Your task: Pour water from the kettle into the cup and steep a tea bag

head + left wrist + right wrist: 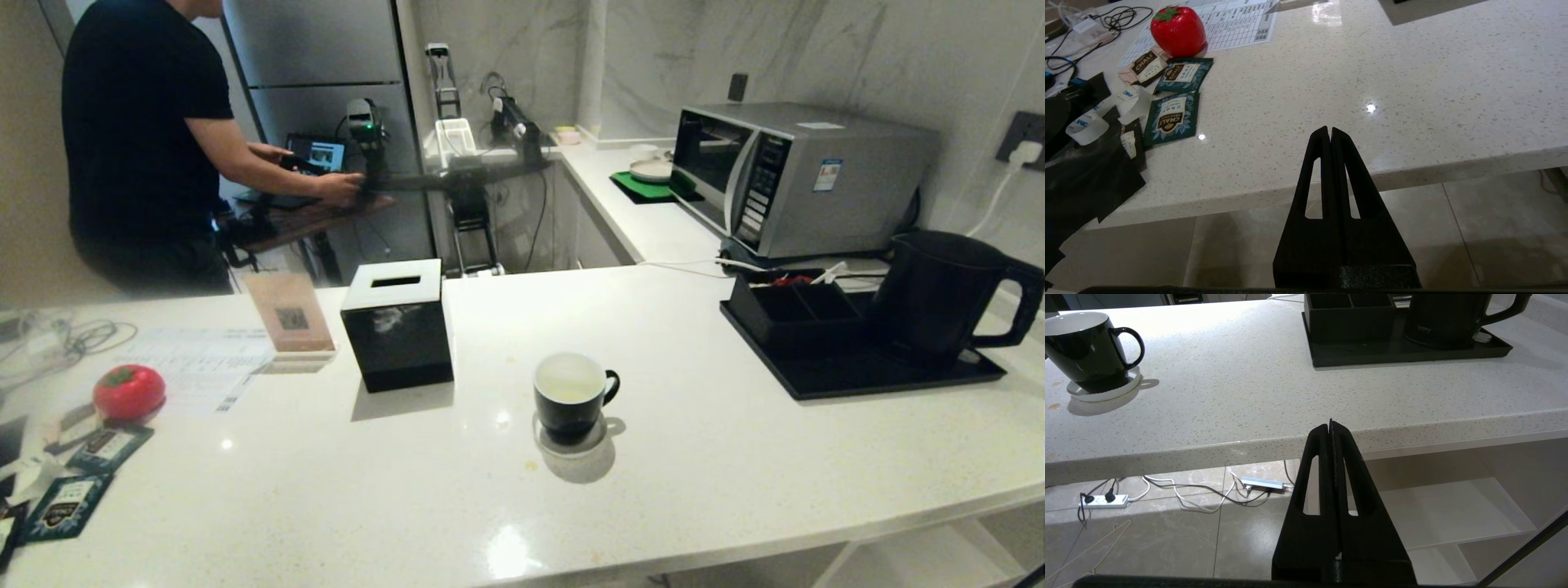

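Both grippers are held low in front of the counter [694, 490] edge and are not seen from the head camera. The left gripper [1330, 131] is pressed closed with nothing in it, and the right gripper [1331, 425] is the same. The cup [570, 398] is placed on a coaster near the middle of the counter. The kettle [947, 294] is standing on a black tray [865, 377] to the right, its handle partly cut off. A tea bag cannot be made out; only flat sachets [1171, 116] are lying at the left.
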You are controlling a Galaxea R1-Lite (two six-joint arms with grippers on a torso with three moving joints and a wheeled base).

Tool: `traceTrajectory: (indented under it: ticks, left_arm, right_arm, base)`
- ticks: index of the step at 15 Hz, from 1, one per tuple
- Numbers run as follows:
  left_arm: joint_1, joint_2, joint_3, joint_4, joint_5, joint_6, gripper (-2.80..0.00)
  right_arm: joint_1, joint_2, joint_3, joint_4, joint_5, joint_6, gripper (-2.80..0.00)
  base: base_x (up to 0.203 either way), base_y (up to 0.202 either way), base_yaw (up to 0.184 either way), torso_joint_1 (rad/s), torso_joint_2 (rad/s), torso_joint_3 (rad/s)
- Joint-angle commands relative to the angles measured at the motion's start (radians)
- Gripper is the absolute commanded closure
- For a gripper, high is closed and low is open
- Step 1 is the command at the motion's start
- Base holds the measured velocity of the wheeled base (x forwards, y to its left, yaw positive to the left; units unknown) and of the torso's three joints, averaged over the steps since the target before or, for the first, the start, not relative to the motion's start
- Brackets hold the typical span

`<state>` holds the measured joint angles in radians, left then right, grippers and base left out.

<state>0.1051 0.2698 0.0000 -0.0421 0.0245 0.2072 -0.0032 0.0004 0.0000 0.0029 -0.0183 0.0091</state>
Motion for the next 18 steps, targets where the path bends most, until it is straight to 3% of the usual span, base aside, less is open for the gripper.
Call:
traceTrajectory:
  ticks: [1, 5, 11, 18]
  left_arm:
    - [-0.019, 0.006, 0.000, -0.001, 0.002, 0.000, 0.00]
    - [-0.068, -0.026, 0.000, -0.001, 0.000, 0.000, 0.00]
    - [-0.103, -0.268, 0.000, 0.000, -0.057, -0.021, 0.00]
    - [-0.104, -0.268, 0.000, 0.007, -0.063, -0.078, 0.00]
  right_arm:
    - [0.000, 0.000, 0.000, 0.000, 0.000, 0.000, 0.00]
    - [0.000, 0.000, 0.000, 0.000, 0.000, 0.000, 0.00]
    - [0.000, 0.000, 0.000, 0.000, 0.000, 0.000, 0.00]
    - [0.000, 0.000, 0.000, 0.000, 0.000, 0.000, 0.00]
  base:
    - [0.000, 0.000, 0.000, 0.000, 0.00, 0.000]
    - [0.000, 0.000, 0.000, 0.000, 0.00, 0.000]
    - [0.000, 0.000, 0.000, 0.000, 0.00, 0.000]
    - [0.000, 0.000, 0.000, 0.000, 0.00, 0.000]
